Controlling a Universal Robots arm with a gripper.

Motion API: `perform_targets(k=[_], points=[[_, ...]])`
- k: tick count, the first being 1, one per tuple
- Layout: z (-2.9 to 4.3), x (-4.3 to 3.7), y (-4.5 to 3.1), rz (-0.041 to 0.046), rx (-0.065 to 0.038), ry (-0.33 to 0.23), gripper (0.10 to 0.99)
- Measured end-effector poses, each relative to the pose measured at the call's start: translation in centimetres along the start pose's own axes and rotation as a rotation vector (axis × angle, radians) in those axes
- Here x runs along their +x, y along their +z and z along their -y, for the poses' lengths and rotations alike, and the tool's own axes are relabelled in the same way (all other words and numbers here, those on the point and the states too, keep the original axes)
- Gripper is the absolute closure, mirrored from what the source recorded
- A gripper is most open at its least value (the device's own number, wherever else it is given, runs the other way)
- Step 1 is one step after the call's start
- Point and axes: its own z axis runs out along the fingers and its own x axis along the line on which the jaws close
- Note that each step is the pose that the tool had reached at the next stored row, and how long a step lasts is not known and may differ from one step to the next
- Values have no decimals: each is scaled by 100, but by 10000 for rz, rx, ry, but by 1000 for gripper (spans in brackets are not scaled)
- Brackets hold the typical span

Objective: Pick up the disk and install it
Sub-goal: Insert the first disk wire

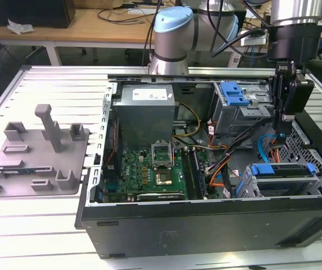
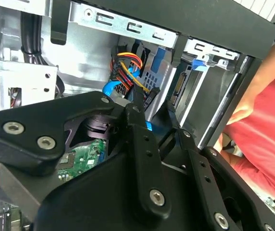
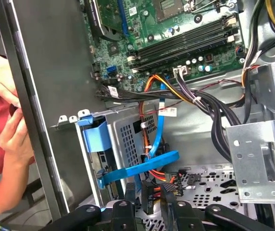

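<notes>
The disk (image 1: 285, 172) stands on edge in the lower drive cage at the exterior view's right front corner of the open computer case (image 1: 206, 214). Its blue bracket (image 1: 262, 168) shows along the cage edges. In the first wrist view the blue bracket (image 3: 92, 131) sits at the mouth of the perforated cage. My gripper (image 1: 283, 131) hangs fingers-down just behind and above that cage, apart from the disk. It is open by a narrow gap with a black cable connector between the fingers. In both wrist views, black connectors and a blue cable (image 3: 159, 130) lie beyond the gripper (image 3: 149, 191) (image 2: 154, 109).
A person in red stands at the case's side, hands (image 3: 5, 86) near the wall (image 2: 253, 106). Bundled cables (image 1: 223, 169) cross the floor beside the motherboard (image 1: 150, 169). An upper cage holds another blue bracket (image 1: 234, 93). A grey stand (image 1: 37, 154) sits on the table at the exterior view's left.
</notes>
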Motion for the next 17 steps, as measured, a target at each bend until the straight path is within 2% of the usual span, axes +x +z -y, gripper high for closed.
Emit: perform_targets(k=[1,2,3,5,7,8,9,10,12,14,15,16,17], points=[[0,-2,3,-36,-5,-9,827],[1,-4,7,-79,-12,-21,827],[3,-6,9,-108,-16,-30,922],[4,-7,11,-184,-13,-41,922],[5,-10,11,-182,-12,-46,922],[32,-13,6,-198,-75,-85,922],[84,-14,-10,-224,-193,-152,922],[107,-14,-19,-235,-247,-185,922],[116,-5,-28,-238,-272,-199,922],[127,42,-17,-178,-287,-197,922],[134,74,-2,-81,-309,-195,922],[145,125,18,85,-346,-189,922],[158,183,27,178,-367,-186,922]])
